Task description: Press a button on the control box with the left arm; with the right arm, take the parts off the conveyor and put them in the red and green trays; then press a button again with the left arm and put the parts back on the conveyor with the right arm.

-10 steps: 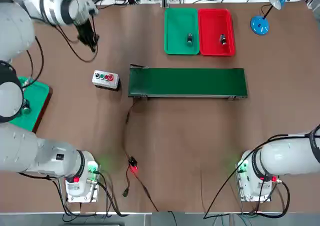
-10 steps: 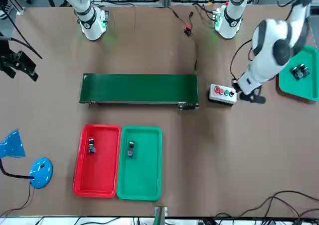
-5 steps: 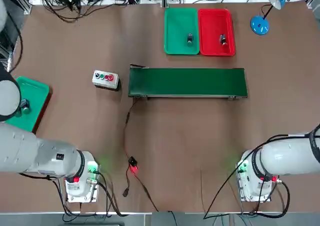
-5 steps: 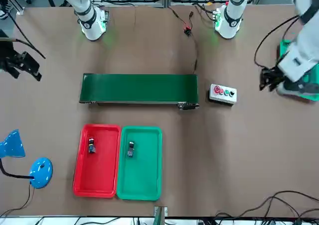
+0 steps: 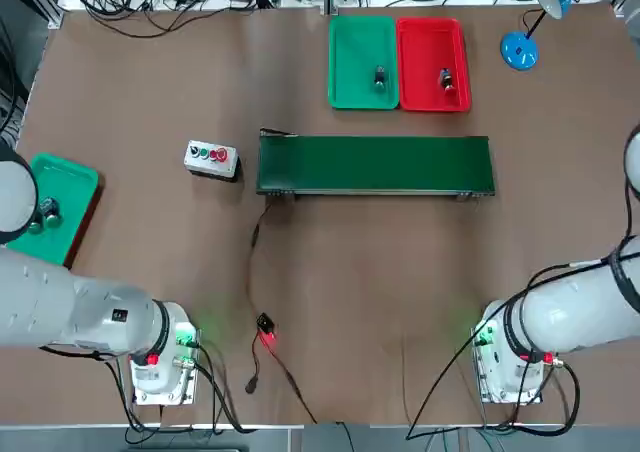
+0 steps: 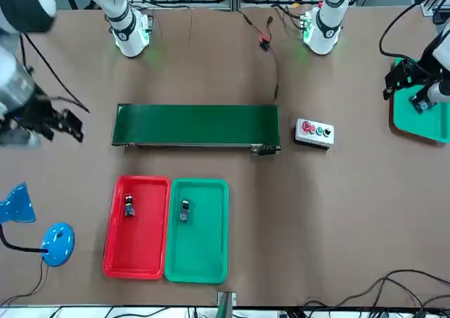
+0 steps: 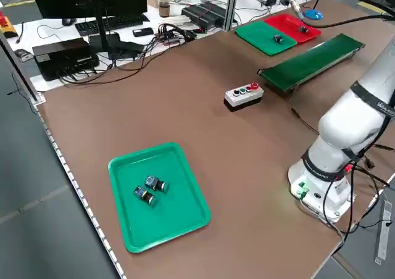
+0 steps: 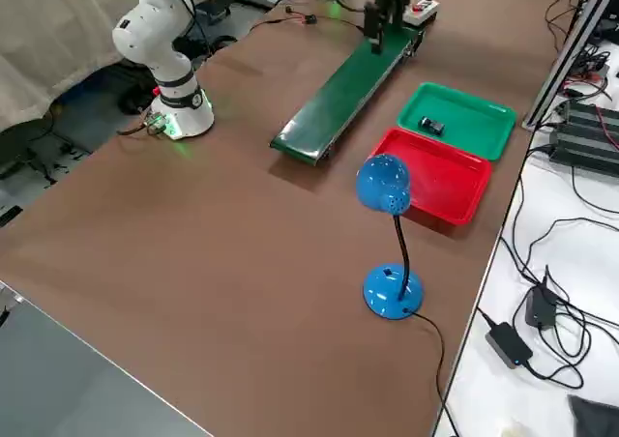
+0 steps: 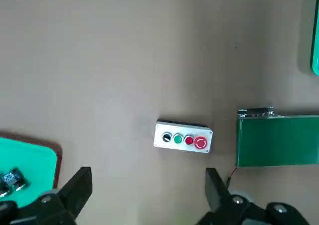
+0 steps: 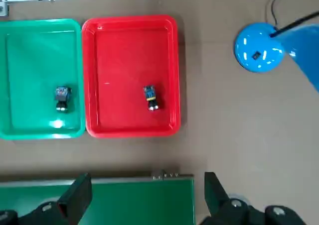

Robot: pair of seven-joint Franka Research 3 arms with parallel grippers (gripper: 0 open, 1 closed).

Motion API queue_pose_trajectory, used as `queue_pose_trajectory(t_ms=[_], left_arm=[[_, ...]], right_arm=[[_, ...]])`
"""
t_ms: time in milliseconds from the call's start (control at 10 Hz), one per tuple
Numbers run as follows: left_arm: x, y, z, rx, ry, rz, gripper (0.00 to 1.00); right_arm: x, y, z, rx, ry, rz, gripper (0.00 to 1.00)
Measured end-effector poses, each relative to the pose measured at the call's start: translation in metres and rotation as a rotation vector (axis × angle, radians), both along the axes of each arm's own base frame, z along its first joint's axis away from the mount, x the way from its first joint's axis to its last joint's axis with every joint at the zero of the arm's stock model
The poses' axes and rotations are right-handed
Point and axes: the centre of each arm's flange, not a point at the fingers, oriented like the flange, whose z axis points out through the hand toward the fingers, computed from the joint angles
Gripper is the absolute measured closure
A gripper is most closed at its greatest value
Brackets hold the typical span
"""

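Left gripper [image 9: 149,174] by the side tray [image 7: 166,220], fingers apart, empty. One part [image 5: 380,78] in green tray [image 5: 362,34], other [image 5: 446,79] in red [image 5: 430,34]: probably light, rigid, slick; pinch mid-body, spare the caps. Right gripper [image 10: 149,177] past conveyor's [image 5: 375,167] right end, fingers apart, empty.

Brown table [image 5: 330,312] under conveyor [image 5: 375,166], control box [image 5: 212,159], trays [image 5: 362,62], lamp [image 5: 519,50].

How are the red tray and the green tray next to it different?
The red tray is red, but the green tray is green. The red tray is nearer the blue lamp; the green tray is farther from it. Both are rounded rectangles holding one small part.
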Motion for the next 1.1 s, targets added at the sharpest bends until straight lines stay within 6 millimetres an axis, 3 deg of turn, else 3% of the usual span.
queue_pose_trajectory(t_ms=[700,900,1100], left_arm=[[0.004,-0.001,-0.008,0.002,0.016,-0.006,0.00],[0.006,0.000,-0.015,0.004,0.040,-0.003,0.00],[0.009,-0.002,-0.025,0.006,0.065,-0.004,0.00]], right_arm=[[0.058,0.027,-0.133,-0.011,0.020,0.026,0.00],[0.073,0.029,-0.187,-0.017,0.024,0.028,0.00],[0.084,0.030,-0.255,-0.024,0.031,0.029,0.00]])
